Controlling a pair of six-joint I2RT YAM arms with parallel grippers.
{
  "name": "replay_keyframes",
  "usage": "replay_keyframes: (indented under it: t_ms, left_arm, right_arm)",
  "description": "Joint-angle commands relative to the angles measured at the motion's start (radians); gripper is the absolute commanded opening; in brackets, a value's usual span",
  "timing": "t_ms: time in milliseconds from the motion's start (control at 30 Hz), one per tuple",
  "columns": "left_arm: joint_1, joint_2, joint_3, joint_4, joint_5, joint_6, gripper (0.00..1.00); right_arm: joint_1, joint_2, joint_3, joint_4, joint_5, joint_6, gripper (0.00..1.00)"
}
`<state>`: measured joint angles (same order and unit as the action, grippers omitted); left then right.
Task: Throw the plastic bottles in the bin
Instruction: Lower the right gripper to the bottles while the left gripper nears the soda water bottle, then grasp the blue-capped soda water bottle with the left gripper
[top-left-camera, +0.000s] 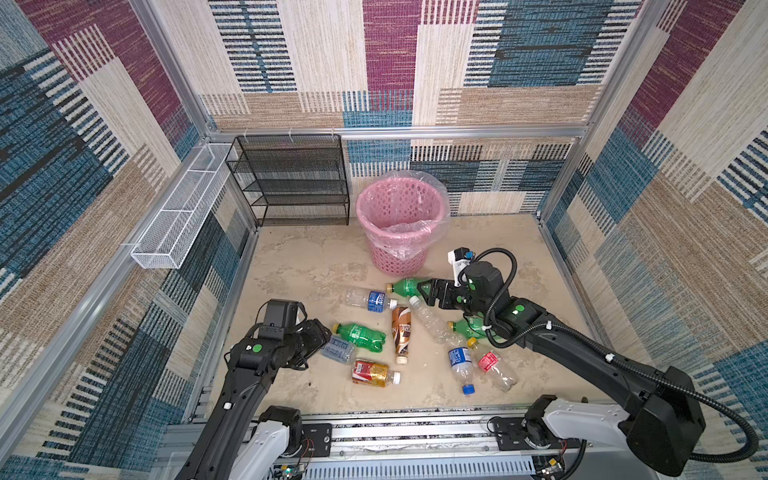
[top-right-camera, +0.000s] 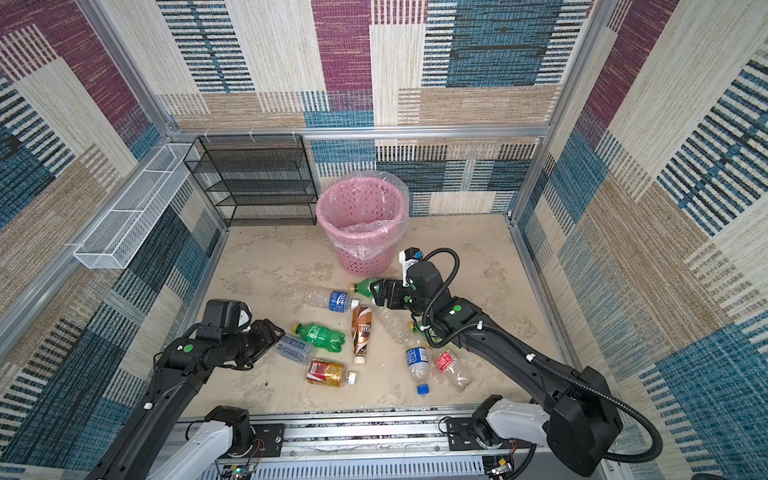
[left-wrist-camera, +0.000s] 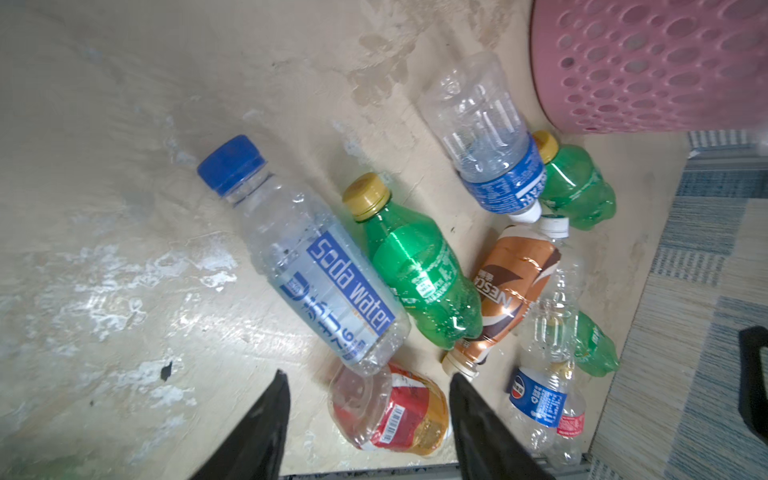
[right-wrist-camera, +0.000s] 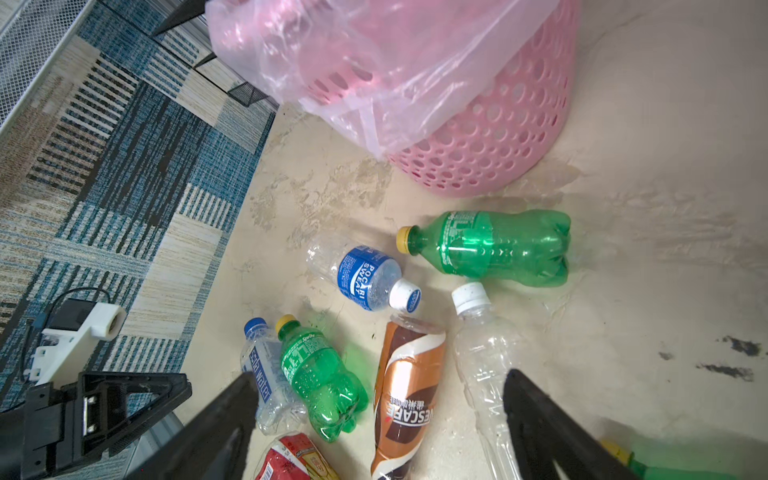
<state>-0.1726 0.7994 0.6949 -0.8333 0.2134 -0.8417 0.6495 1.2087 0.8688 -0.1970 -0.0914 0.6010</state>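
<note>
- The plastic bottles lie on their sides, scattered across the middle of the counter (top-left-camera: 299, 266) in both top views. None shows inside the bin (top-left-camera: 399, 259).
- The bin stands upright at the upper centre, just beyond the heap. Its clear liner bag (right-wrist-camera: 353, 62) is folded out over the rim, so a bottle likely needs only to be let go from above.
- The right claw (top-left-camera: 426, 291) hangs low at the heap's far edge. It is over the base end of the green bottle (top-left-camera: 405, 286) nearest the bin and beside the cap of a clear unlabelled bottle (top-left-camera: 430, 318). It is probably lining up on one of these, as they offer the shortest carry.
- Its jaws stand wide apart. The right wrist view shows nothing gripped between them, only bottles lying on the counter below.
- The left claw (top-left-camera: 322, 334) sits low at the heap's lower left, aimed at the base of the soda water bottle (left-wrist-camera: 320, 266).
- Its jaws are apart by a narrower gap and clamp nothing. The bottle's base lies just beyond the tips, with the red-gold bottle (left-wrist-camera: 395, 415) beside it. I cannot tell whether a tip touches the base.
</note>
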Motion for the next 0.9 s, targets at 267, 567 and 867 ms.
replay_keyframes:
  t_ms: [267, 567, 867]
  left_arm:
    - [-0.119, 0.063, -0.039, 0.062, -0.082, -0.303, 0.67]
    - [-0.152, 0.118, -0.066, 0.080, -0.128, -0.421, 0.73]
    - [-0.156, 0.170, -0.090, 0.164, -0.129, -0.468, 0.73]
  right_arm:
    - [0.010, -0.003, -0.059, 0.120, -0.073, 0.028, 0.93]
    - [0.009, -0.002, -0.066, 0.126, -0.067, 0.023, 0.92]
    - [0.010, 0.007, -0.069, 0.126, -0.071, 0.019, 0.92]
